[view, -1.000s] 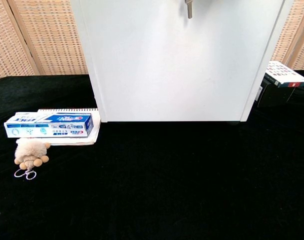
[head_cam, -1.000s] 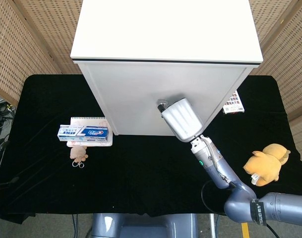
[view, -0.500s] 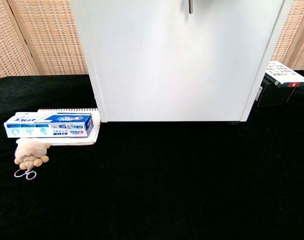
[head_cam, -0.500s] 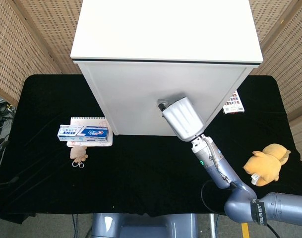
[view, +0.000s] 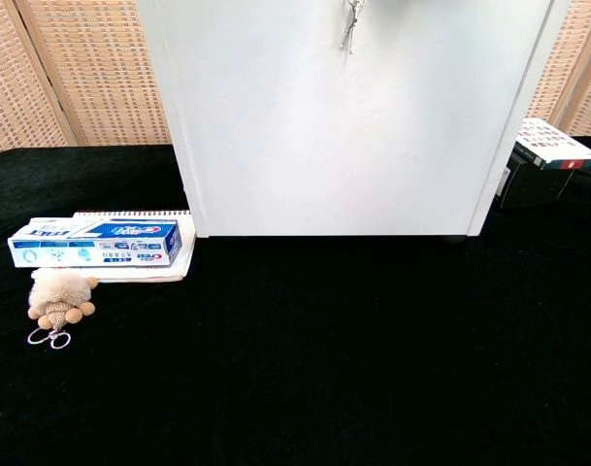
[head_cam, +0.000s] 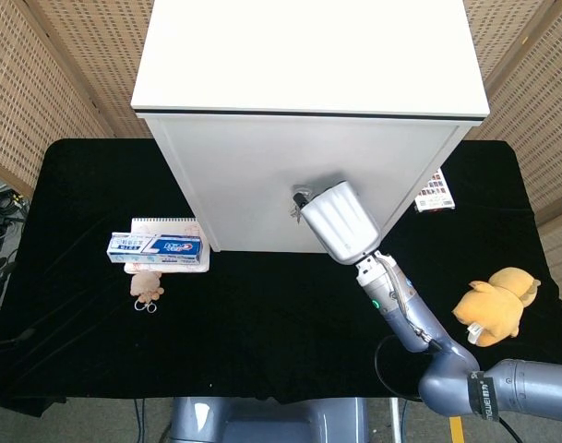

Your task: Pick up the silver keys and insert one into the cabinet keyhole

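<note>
The white cabinet [head_cam: 262,175] stands at the back middle of the black table. My right hand [head_cam: 339,221] is raised against its front face, its back toward the head camera and its fingers hidden. Just left of the hand, the silver keys [head_cam: 299,201] sit at the dark keyhole, and the hand appears to hold them there. In the chest view only the hanging keys [view: 350,26] show, dangling tilted at the top of the cabinet front [view: 353,146]. My left hand appears partly at the left edge of the head view.
A toothpaste box [head_cam: 158,245] lies on a spiral notebook [head_cam: 165,224] left of the cabinet, with a small beige plush keyring [head_cam: 148,286] in front of it. A yellow plush toy [head_cam: 497,305] sits at the right. A patterned box [view: 552,146] stands right of the cabinet.
The hanging keys have swung to the left and now tilt, where they hung straight before. My right hand has shifted only slightly at the keyhole.
</note>
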Controlling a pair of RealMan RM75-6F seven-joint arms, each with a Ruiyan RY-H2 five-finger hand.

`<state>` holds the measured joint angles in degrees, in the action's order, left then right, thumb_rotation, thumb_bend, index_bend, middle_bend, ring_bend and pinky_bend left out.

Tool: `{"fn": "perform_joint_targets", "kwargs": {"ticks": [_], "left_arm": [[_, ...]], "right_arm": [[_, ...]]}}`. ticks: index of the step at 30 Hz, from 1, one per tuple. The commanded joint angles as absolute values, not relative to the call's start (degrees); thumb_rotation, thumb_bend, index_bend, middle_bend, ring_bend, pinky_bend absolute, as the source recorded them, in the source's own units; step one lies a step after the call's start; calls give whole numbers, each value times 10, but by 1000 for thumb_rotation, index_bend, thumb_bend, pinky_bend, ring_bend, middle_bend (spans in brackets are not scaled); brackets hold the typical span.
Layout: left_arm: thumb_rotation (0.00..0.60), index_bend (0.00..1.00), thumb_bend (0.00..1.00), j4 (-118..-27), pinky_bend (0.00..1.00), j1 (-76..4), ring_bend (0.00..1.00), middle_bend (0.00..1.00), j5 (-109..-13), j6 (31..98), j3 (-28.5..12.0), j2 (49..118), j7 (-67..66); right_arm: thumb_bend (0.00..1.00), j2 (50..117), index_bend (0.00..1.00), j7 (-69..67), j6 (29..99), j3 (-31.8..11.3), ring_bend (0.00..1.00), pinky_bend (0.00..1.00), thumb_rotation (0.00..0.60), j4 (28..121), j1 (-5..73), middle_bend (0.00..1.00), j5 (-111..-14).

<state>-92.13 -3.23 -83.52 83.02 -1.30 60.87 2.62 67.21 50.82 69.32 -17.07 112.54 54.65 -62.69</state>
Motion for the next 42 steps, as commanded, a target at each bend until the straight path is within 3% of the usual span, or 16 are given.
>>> {"fn": "perform_joint_targets", "kwargs": {"ticks": [1,16,26,29,31,33,35,37,39,40,42], "left_arm": [[600,0,0,-921,0,-32,0,0,-835,830,-13,608,27],[600,0,0,-921,0,-31,0,0,-837,833,-13,606,33],[600,0,0,-924,0,-25,0,0,-850,846,-9,603,39],[600,0,0,-925,0,-24,0,0,-854,849,-7,602,38],[600,0,0,-926,0,-23,0,0,-856,852,-7,602,40],[600,0,0,-926,0,-21,0,0,-857,855,-7,601,41],[600,0,0,-925,0,-19,0,0,-858,859,-6,601,43],[600,0,0,-924,0,-18,0,0,-859,860,-5,601,45],[600,0,0,-923,0,-17,0,0,-862,861,-5,601,47],[600,0,0,-922,0,-17,0,0,-863,862,-5,601,48],[600,0,0,-921,0,-16,0,0,-864,865,-5,602,49]], "right_arm": [[570,672,562,510,695,-171,966,1000,600,1126,547,967,-627],[570,634,579,481,721,-156,966,1000,600,1155,512,968,-677],[563,542,577,304,827,-75,941,1000,600,1129,367,934,-832],[551,537,533,239,865,-53,906,1000,600,1096,323,889,-855],[516,540,472,200,885,-41,830,982,600,1072,298,813,-863],[426,544,404,170,898,-31,702,875,600,1056,277,695,-859],[275,547,318,140,901,-16,502,650,600,1039,251,520,-844],[89,549,201,123,892,-1,200,354,600,1027,232,258,-829],[9,554,108,116,880,12,37,159,600,1015,217,77,-817],[0,557,63,116,871,20,3,74,600,1009,210,22,-810],[0,565,15,112,858,31,0,7,600,999,199,0,-801]]}}
